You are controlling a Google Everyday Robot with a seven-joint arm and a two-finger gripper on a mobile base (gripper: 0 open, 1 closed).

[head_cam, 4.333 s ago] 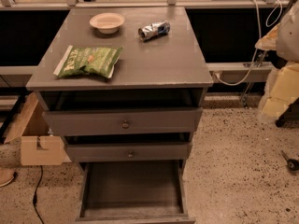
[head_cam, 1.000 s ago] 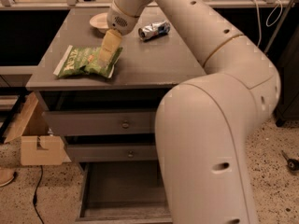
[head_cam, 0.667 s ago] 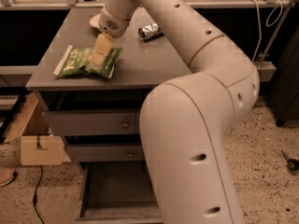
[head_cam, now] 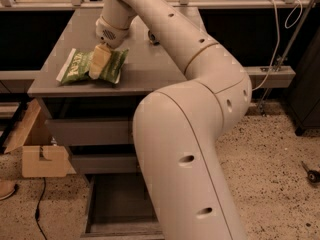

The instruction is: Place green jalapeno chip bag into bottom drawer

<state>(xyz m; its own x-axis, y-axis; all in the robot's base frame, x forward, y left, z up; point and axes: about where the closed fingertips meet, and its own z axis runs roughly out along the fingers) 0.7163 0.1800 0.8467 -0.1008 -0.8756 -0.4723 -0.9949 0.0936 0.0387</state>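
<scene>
Camera view, one entry. Item: the gripper [head_cam: 99, 62]. You will find it low over the middle of the green jalapeno chip bag [head_cam: 75, 67], pale tip pointing down and seemingly touching the bag, though contact is not certain. How wide it stands cannot be told here. Change noted: a few seconds ago the arm [head_cam: 190, 134] was off at the right edge of the scene. A second ago the gripper hung over the bag's right end, and it has since slid toward the bag's centre and come lower. Item: the bag itself. It lies flat on the left front part of the cabinet top [head_cam: 150, 71], in the same spot as in the earlier pictures, so it has not been lifted. Item: the bottom drawer [head_cam: 117, 204]. It is pulled out below the two upper drawers, as before, its grey floor showing to the left of the arm, which hides the rest. Item: a cardboard box [head_cam: 42, 156] on the floor to the left, not involved. Reading for you: the approach looks finished and the grasp is the step in hand. Lifting and carrying down to the drawer are all still to come.
</scene>
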